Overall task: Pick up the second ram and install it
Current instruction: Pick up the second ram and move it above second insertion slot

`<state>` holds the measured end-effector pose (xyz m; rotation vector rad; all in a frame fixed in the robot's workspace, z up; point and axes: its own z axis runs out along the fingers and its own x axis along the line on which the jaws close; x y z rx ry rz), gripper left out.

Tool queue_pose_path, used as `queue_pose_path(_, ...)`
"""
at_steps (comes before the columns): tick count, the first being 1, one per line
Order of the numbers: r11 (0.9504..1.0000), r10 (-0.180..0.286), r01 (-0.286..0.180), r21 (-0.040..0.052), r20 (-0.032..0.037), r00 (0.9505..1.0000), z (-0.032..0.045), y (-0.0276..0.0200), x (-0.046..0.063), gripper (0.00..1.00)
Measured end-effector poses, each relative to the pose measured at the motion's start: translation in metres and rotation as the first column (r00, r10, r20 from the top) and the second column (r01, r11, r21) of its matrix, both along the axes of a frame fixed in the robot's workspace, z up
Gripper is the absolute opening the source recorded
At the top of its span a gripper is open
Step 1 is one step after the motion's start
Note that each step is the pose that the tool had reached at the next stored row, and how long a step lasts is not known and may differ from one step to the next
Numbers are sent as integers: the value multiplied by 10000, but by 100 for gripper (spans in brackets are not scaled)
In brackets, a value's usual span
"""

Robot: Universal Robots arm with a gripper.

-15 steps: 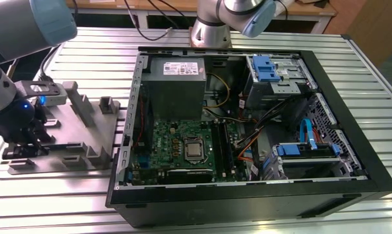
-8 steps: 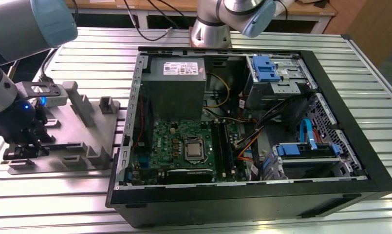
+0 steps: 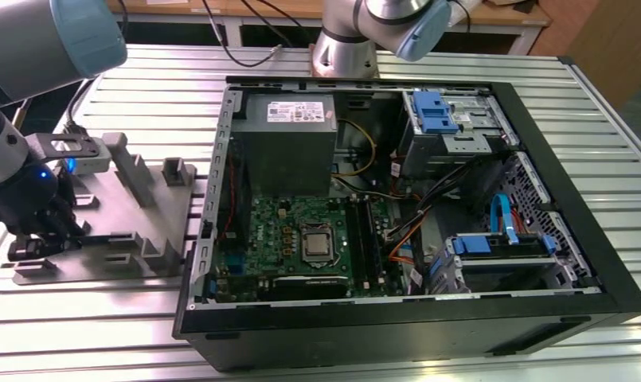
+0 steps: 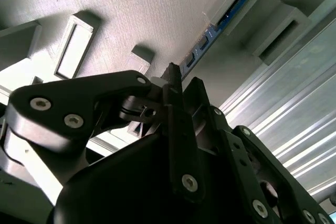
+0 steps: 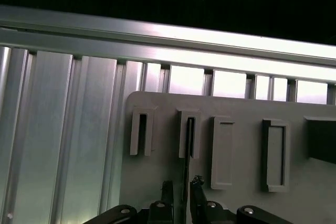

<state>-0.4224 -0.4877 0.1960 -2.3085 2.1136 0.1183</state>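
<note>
At the grey holder plate (image 3: 107, 208), nine o'clock of the computer case (image 3: 405, 314), our gripper (image 5: 182, 195) stands narrowly open astride the second ram (image 5: 186, 145), which is upright in its slot. We should centre it between the fingers (image 5: 167, 190) and close squarely.

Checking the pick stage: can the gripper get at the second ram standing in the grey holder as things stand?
Probably yes. In the first wrist view the open gripper straddles the second ram, which stands on edge in a slot of the grey holder, and nothing lies between them.
</note>
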Motion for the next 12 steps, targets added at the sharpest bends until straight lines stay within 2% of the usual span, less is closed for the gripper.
queue_pose_path(12,10000,1,-1,36,-1,10000,30,5,1,27)
